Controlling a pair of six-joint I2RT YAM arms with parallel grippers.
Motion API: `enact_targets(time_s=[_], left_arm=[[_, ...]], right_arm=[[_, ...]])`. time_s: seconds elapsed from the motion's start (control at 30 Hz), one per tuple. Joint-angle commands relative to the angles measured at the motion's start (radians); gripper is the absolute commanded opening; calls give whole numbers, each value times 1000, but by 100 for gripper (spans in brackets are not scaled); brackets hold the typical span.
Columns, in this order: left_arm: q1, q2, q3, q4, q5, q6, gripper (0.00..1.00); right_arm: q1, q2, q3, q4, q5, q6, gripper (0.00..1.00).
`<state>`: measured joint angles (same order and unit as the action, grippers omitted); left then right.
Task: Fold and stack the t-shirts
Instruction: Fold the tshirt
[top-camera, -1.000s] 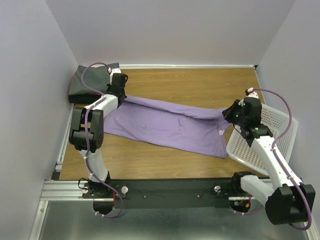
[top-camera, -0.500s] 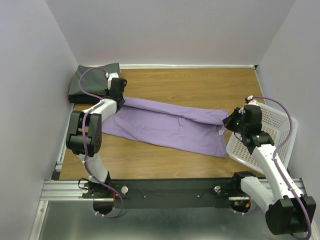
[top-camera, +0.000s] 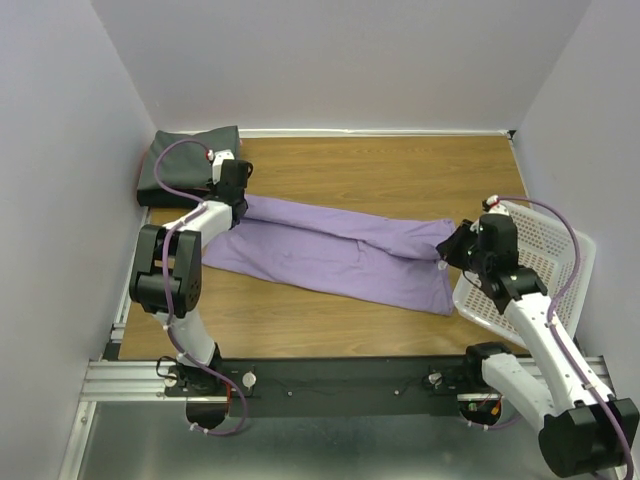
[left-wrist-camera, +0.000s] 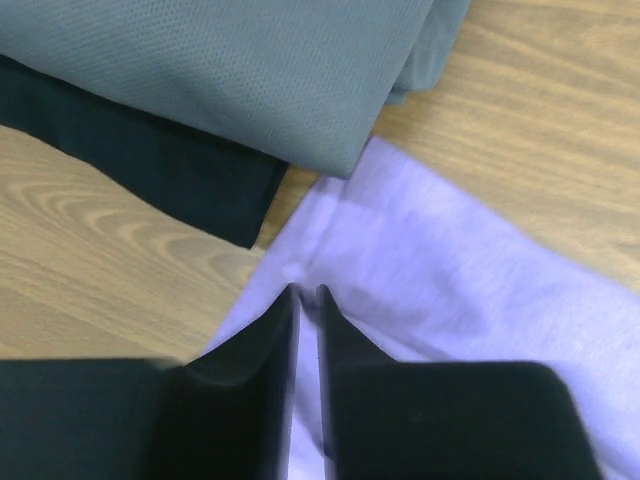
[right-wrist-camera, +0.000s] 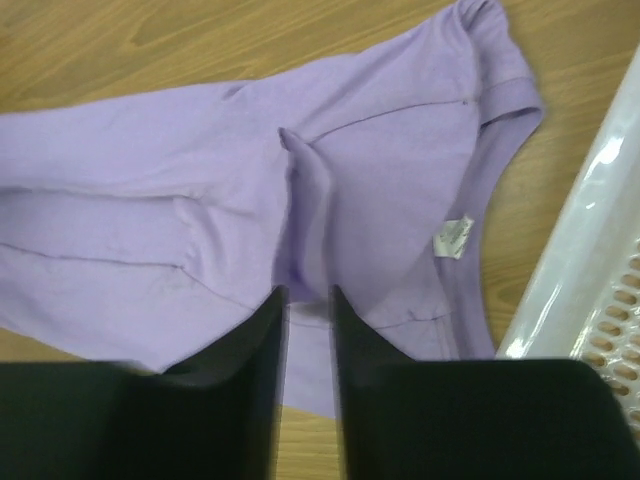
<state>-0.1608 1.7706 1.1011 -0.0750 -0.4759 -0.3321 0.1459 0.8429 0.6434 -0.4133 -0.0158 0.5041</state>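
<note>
Overhead, you had the dark grey t-shirt (top-camera: 185, 165) folded in the far left corner, while the lavender t-shirt (top-camera: 340, 255) lay as a long band across the table; I judge more folding and the stacking were left. Your left gripper (top-camera: 235, 200) sat at its left end, your right gripper (top-camera: 452, 245) at the end beside the white basket (top-camera: 560, 250). From the left wrist, your fingers stood a slit apart over lavender cloth; I couldn't tell if they pinched it. From the right wrist, likewise: a cloth ridge ran into the narrow gap. The white neck label (right-wrist-camera: 452, 238) was too small to read
</note>
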Motion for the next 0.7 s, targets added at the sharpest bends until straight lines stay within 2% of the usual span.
enact_targets(time_s=[0.0,0.1,0.2,0.3,0.37,0.47,0.67], left_arm=[[7,-51,-30,-52,-67,-31,49],[7,-112,-59,-58,-79,-44,60],[6,-189,-92,-43,-72,-45,61],[4,-278,-142,6,-6,-35,61],[4,-347,-182,111,112,-24,62],[4,-385,-245,205,210,-15,62],[4,-358,-236,201,214,-22,62]], right_arm=[[58,-22,18,-51,69,24,52],[78,-28,35,-58,100,16,69],[78,21,58,-38,144,-7,71],[81,135,90,34,133,-22,70],[80,194,94,94,100,-26,67],[90,339,110,208,47,-22,61],[112,573,171,310,40,-22,54]])
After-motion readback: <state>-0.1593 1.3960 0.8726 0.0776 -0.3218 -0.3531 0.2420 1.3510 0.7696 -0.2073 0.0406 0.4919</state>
